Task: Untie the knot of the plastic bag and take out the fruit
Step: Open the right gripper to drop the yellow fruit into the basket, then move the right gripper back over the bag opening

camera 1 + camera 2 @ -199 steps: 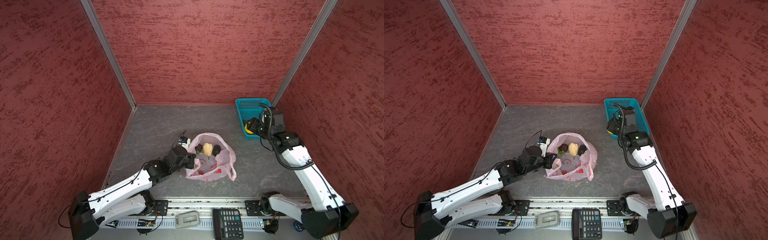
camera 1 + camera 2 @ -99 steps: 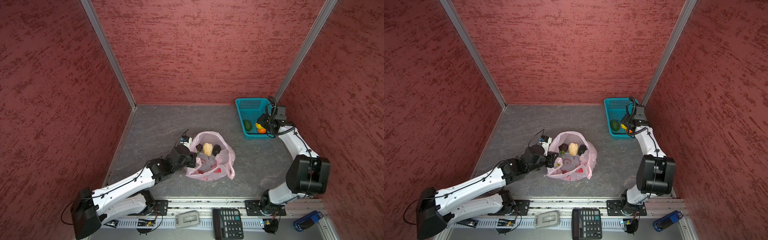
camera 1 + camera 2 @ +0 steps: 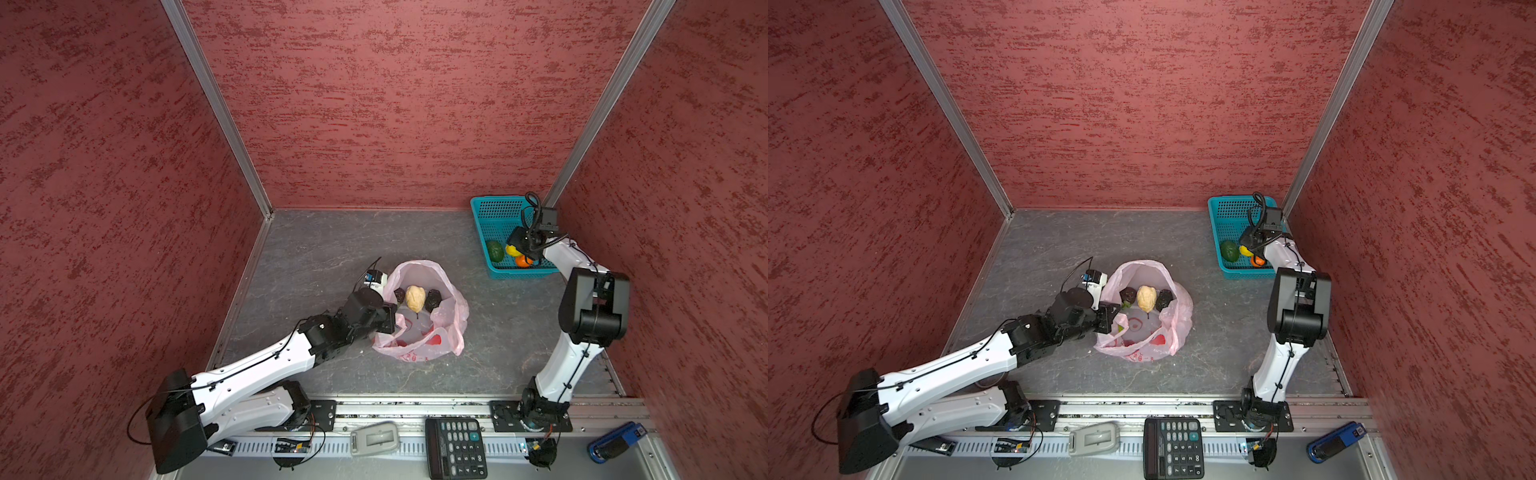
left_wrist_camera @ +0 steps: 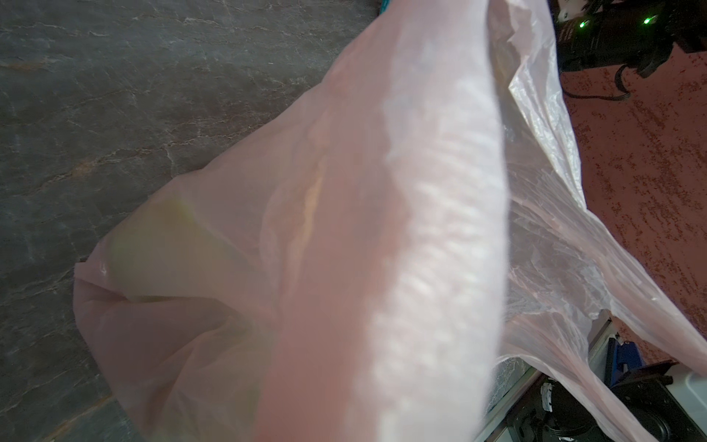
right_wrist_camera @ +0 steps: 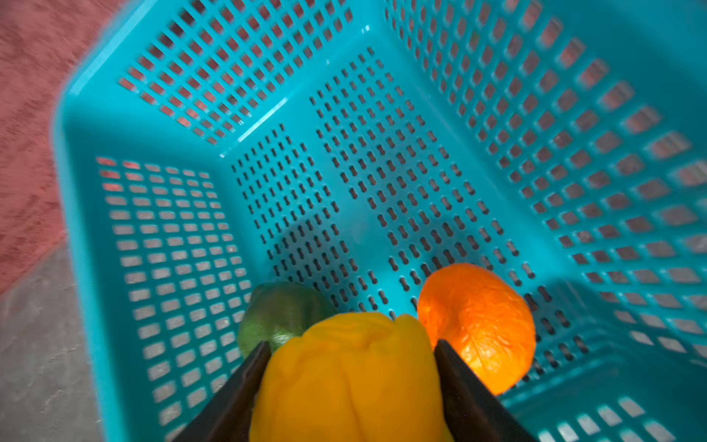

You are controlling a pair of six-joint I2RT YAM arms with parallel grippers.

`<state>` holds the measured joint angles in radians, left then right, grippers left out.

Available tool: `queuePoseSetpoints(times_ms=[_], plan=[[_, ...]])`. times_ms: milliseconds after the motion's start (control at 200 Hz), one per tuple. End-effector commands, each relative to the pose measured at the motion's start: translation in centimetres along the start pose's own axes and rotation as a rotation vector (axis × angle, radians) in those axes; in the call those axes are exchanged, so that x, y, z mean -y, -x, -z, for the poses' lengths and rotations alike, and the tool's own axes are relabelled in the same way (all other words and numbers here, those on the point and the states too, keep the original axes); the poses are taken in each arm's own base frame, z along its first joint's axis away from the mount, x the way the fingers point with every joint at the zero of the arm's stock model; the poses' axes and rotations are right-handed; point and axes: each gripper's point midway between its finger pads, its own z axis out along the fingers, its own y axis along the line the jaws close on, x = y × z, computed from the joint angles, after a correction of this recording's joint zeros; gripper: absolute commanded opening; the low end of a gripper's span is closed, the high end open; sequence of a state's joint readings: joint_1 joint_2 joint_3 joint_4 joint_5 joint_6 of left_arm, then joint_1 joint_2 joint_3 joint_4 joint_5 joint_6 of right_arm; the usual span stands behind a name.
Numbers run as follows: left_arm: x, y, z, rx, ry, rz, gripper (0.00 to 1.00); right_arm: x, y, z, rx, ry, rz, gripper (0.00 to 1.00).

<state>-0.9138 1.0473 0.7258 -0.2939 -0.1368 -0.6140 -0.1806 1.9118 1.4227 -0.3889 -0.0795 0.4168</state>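
The plastic bag (image 3: 451, 328) is pinched open for unloading by the left gripper (image 3: 390, 320) jaws; a yellow fruit (image 5: 344, 394) is flanked in the basket (image 5: 172, 237) by the right gripper (image 5: 352, 344) jaws, though whether it is gripped cannot be told.

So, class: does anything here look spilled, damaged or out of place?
Nothing looks spilled or damaged: fruit sits inside the open plastic bag or the teal basket. Nothing seems out of place.
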Motion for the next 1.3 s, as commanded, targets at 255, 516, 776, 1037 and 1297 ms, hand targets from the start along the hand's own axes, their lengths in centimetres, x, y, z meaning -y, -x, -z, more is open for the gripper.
queuePoseSetpoints(times_ms=[255,516,776,1037,1297], plan=[[1.0,1.3,-0.4,0.023,-0.021,0.005,0.0,-0.9,0.9,0.6,0.008,0.024,0.036,0.92],[1.0,1.3,-0.7,0.013,-0.032,0.003,0.0,-1.9,0.7,2.4,0.014,0.025,0.078,0.99],[0.8,1.4,0.1,0.019,-0.037,-0.001,0.0,-6.9,-1.4,6.8,0.001,0.139,0.178,0.99],[-0.1,1.4,1.2,0.023,-0.039,0.006,0.0,-12.6,-6.8,12.9,-0.058,0.271,0.269,0.99],[0.0,1.2,1.5,-0.006,-0.07,-0.006,0.0,-17.5,-12.9,21.5,-0.084,0.405,0.379,0.99]])
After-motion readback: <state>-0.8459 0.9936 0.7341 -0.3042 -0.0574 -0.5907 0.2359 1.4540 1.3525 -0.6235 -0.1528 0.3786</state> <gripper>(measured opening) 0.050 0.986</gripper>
